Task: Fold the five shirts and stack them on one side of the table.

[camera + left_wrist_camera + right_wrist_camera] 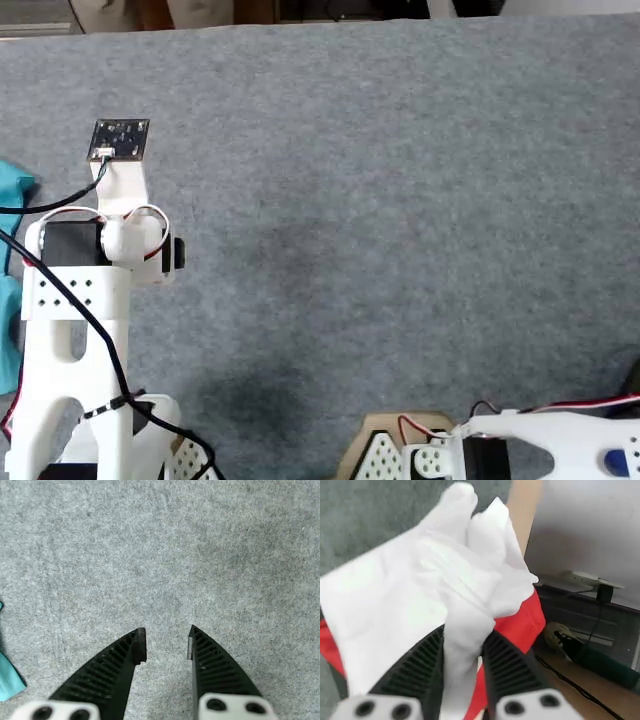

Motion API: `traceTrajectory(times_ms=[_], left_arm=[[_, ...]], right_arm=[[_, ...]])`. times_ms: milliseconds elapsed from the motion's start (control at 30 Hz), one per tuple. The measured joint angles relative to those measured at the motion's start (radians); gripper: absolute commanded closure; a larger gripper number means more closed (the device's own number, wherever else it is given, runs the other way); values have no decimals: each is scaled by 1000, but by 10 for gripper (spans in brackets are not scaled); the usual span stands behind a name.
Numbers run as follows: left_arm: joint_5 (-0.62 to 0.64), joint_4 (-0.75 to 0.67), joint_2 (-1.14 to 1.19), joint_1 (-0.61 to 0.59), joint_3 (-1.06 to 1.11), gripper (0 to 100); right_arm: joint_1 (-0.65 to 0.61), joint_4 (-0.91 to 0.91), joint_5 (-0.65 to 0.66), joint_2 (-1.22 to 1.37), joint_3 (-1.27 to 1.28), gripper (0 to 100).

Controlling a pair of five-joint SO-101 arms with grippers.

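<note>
My left gripper (166, 632) hangs open over bare grey felt, nothing between its black fingers (112, 667). In the high view the left arm (85, 290) stands at the table's left side, beside a teal shirt (12, 190) at the left edge; a corner of that teal shirt (7, 682) also lies near the left gripper. My right gripper (465, 635) is shut on a bunched fold of a white shirt (425, 585) with a red shirt under it, lifted near the table's edge. The right arm (540, 450) sits at the bottom right in the high view.
The grey felt table (380, 200) stretches wide across the middle and back. Past the table's wooden edge (525, 505) in the right wrist view lie a floor, cables (580, 690) and a dark green object (600, 662).
</note>
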Motion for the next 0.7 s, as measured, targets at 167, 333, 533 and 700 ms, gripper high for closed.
traceTrajectory(times_ms=[167, 333, 533, 700], left_arm=[[0, 0, 0, 0, 0, 847], [0, 0, 0, 0, 0, 847], [0, 0, 0, 0, 0, 847], [0, 0, 0, 0, 0, 847]], right_arm=[[32, 0, 44, 0, 2, 710], [72, 0, 46, 0, 2, 675], [94, 0, 46, -44, 6, 677], [94, 0, 28, -175, 6, 768]])
